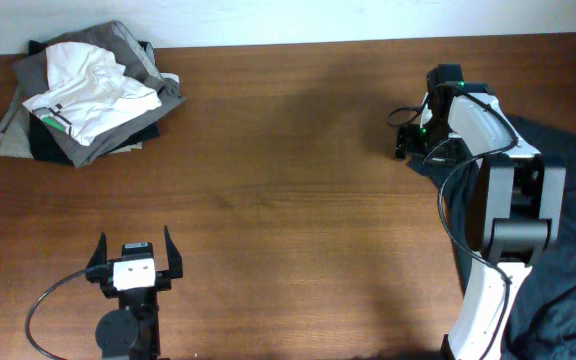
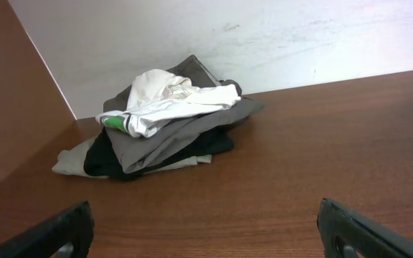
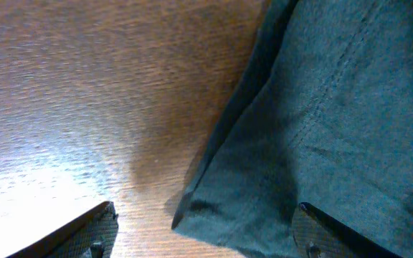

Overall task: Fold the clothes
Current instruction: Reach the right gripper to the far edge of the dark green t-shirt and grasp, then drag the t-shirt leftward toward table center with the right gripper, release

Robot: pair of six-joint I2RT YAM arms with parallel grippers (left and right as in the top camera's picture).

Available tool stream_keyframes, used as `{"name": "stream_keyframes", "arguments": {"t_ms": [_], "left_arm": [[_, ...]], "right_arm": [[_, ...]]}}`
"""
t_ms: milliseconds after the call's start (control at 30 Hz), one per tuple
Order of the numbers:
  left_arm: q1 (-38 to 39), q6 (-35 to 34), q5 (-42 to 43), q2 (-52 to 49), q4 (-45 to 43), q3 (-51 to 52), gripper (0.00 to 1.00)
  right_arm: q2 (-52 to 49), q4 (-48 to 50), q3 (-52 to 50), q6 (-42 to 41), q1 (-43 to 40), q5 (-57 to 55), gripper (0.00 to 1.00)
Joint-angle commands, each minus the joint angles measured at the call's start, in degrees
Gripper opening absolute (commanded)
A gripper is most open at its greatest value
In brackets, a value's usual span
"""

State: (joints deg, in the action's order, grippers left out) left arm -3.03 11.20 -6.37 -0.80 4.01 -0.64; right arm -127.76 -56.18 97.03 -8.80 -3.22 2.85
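Grasp depth matters; the right gripper (image 3: 205, 233) hovers, fingers spread, astride the hem corner of the dark garment (image 3: 335, 107); it should sink low and pinch 1 layer only; the left gripper (image 1: 134, 262), also spread, sits well apart from that garment.

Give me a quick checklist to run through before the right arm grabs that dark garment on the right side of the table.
1. Right gripper open: ok, its fingers are spread wide in the right wrist view.
2. Dark garment under the gripper: ok, its corner lies between the fingers.
3. Fingers touching the cloth: cannot tell.
4. Whole garment in view: not ok, it runs off the right and bottom edges of the overhead view and the right arm covers part of it.
5. Left gripper out of the way: ok, open at the near left.
6. Pile of clothes out of the way: ok, at the far left corner.
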Motion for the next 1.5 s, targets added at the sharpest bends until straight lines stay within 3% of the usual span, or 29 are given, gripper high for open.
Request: {"name": "stream_keyframes", "arguments": {"t_ms": [0, 100, 267, 300, 467, 700, 833, 1000, 1033, 1067, 1100, 1133, 1167, 1233, 1333, 1467], "left_arm": [[-0.24, 0.87, 0.17, 0.39, 0.15, 0.11, 0.99], [-0.24, 0.87, 0.17, 0.39, 0.15, 0.11, 0.99], [-0.24, 0.87, 0.17, 0.39, 0.15, 0.11, 0.99], [-0.24, 0.87, 0.17, 0.39, 0.15, 0.11, 0.99], [-0.24, 0.87, 0.17, 0.39, 0.15, 0.11, 0.99], [-0.24, 0.87, 0.17, 0.39, 0.15, 0.11, 0.99], [-0.24, 0.87, 0.17, 0.39, 0.15, 0.11, 0.99], [-0.24, 0.87, 0.17, 0.39, 0.15, 0.11, 0.99], [-0.24, 0.87, 0.17, 0.39, 0.15, 0.11, 0.99], [-0.24, 0.87, 0.17, 0.39, 0.15, 0.11, 0.99], [-0.24, 0.87, 0.17, 0.39, 0.15, 0.11, 0.99], [-0.24, 0.87, 0.17, 0.39, 0.15, 0.11, 0.99], [-0.24, 0.87, 0.17, 0.39, 0.15, 0.11, 0.99], [-0.24, 0.87, 0.17, 0.39, 0.15, 0.11, 0.99], [-0.24, 0.87, 0.17, 0.39, 0.15, 0.11, 0.99], [-0.24, 0.87, 0.17, 0.39, 0.15, 0.11, 0.99]], "right_arm": [[-2.89, 0.09, 0.48, -0.28, -0.13, 0.33, 0.73], [-3.1, 0.5, 0.48, -0.28, -0.13, 0.37, 0.54], [-3.1, 3.17, 0.48, -0.33, 0.35, 6.4, 0.07], [-3.1, 4.5, 0.48, -0.76, 1.01, 8.87, 0.04], [-3.1, 13.86, 0.48, -6.56, 8.44, 17.05, 0.04], [-3.1, 30.29, 0.5, -18.82, 29.81, 24.13, 0.04], [-3.1, 24.63, 0.5, -18.93, 40.79, 27.34, 0.04], [-3.1, 16.63, 6.38, -16.92, 47.15, 27.1, 0.04], [-3.1, 14.38, 8.79, -16.37, 47.19, 25.16, 0.15], [-3.1, 10.64, 12.39, -14.43, 46.56, 21.57, 0.52], [-3.1, 6.56, 16.17, -13.66, 45.46, 17.31, 0.65], [-3.1, 2.19, 20.61, -12.35, 44.17, 13.6, 0.68], [-3.1, -2.93, 26.58, -10.6, 42.12, 10.73, 0.82], [-3.1, -10.88, 37.16, -9.03, 37.88, 8.41, 0.97], [-3.1, -21.64, 51.23, -7.93, 27.91, 8.41, 0.99], [-3.1, -35.58, 54.14, -8.46, 11.19, 6.45, 0.99]]}}
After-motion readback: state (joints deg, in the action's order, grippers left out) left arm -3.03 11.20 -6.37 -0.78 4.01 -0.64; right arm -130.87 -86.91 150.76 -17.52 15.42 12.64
